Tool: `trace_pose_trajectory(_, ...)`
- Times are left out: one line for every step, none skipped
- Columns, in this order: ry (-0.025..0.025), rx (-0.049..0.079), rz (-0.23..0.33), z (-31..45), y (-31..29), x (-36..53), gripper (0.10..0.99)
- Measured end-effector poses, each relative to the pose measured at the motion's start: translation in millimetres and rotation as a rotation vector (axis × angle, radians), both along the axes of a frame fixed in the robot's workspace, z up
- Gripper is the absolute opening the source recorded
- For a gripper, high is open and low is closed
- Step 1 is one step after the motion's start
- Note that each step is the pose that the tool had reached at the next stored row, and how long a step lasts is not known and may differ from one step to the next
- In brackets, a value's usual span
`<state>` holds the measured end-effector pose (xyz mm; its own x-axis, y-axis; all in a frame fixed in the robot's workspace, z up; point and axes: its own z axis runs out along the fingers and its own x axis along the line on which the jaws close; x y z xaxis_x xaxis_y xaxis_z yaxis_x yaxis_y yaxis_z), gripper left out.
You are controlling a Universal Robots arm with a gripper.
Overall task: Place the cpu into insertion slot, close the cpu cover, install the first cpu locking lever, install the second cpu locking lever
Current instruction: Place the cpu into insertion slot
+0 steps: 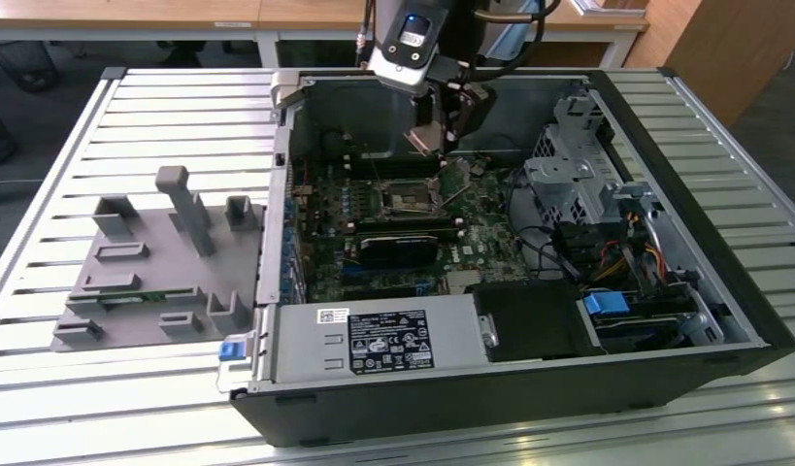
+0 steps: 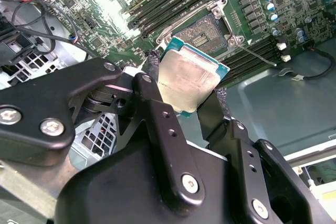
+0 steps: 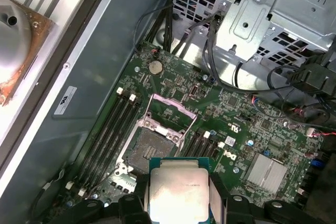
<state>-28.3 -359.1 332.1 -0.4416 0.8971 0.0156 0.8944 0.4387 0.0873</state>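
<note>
We see the black two-fingered gripper (image 2: 185, 88) holding, with its fingers wide apart, the small flat square cpu (image 2: 191, 77) with its silvery-grey metal top, one finger pressed against each of two opposite edges. In the exterior view the gripper (image 1: 443, 136) hangs inside the open black computer case (image 1: 501, 388), over the green motherboard (image 1: 469, 218). The cpu (image 3: 178, 192) is held in the air close to the square dark insertion slot (image 3: 152, 150) with the silvery rim, and is not seated in it. The thin silvery frame of the cpu cover (image 3: 169, 109) stands tilted up off the slot, leaving it bare, with long black memory slots (image 3: 107, 127) just beside it.
</note>
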Motion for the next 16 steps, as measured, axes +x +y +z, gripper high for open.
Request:
trace_pose_trajectory(0.0,0.0,0.0,-0.3,0.0,0.0,0.541)
trace_pose_trajectory(0.0,0.0,0.0,-0.6,0.0,0.0,0.541)
trace_pose_trajectory(0.0,0.0,0.0,-0.9,0.0,0.0,0.541)
trace_pose_trajectory(-0.0001,0.0,0.0,-1.2,0.0,0.0,0.541)
trace_pose_trajectory(0.0,0.0,0.0,-1.6,0.0,0.0,0.541)
trace_pose_trajectory(-0.0001,0.0,0.0,-2.0,0.0,0.0,0.541)
trace_pose_trajectory(0.0,0.0,0.0,-2.4,0.0,0.0,0.541)
trace_pose_trajectory(0.0,0.0,0.0,-2.8,0.0,0.0,0.541)
trace_pose_trajectory(0.0,0.0,0.0,-3.1,0.0,0.0,0.541)
trace_pose_trajectory(0.0,0.0,0.0,-3.5,0.0,0.0,0.541)
trace_pose_trajectory(0.0,0.0,0.0,-4.0,0.0,0.0,0.541)
trace_pose_trajectory(0.0,0.0,0.0,-4.5,0.0,0.0,0.541)
trace_pose_trajectory(0.0,0.0,0.0,-5.2,0.0,0.0,0.541)
trace_pose_trajectory(-0.0001,0.0,0.0,-5.8,0.0,0.0,0.541)
trace_pose_trajectory(0.0,0.0,0.0,-6.5,0.0,0.0,0.541)
trace_pose_trajectory(0.0,0.0,0.0,-7.2,0.0,0.0,0.541)
